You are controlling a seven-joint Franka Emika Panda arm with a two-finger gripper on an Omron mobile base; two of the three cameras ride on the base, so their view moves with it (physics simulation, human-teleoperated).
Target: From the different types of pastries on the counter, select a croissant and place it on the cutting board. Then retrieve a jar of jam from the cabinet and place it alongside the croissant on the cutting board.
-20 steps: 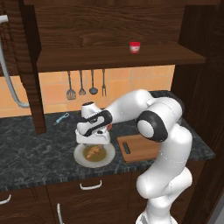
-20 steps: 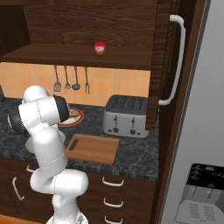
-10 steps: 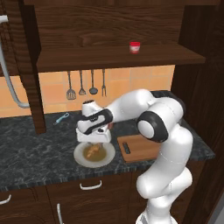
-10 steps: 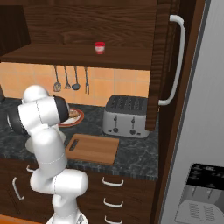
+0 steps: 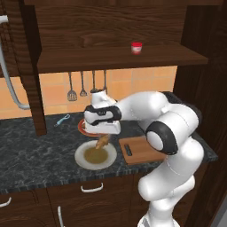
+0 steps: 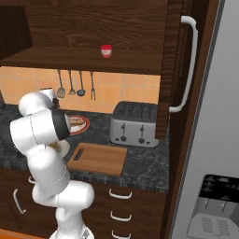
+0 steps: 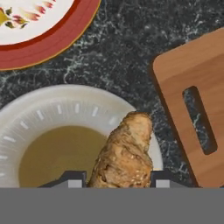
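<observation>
The fingers [image 7: 119,178] pinch a golden-brown flaky croissant [image 7: 124,153] over the right rim of a pale round plate [image 7: 41,118] near the bench's [image 7: 131,52] front edge, apparently just lifted off it. A light wooden cutting board [image 7: 188,74] lies just beside, toward the bench's right end.

You see a golden-brown, flaky croissant [image 7: 124,151] between the dark grey finger tips of the gripper [image 7: 118,178]. Beneath it lies a white plate [image 7: 52,109] with pale tick marks on its rim and an olive-tan centre. Beyond the gripper, a second plate [image 7: 48,41] shows a red rim and a floral pattern. The cutting board [image 7: 192,65] is light brown; the counter [image 7: 127,57] is speckled black-grey.
</observation>
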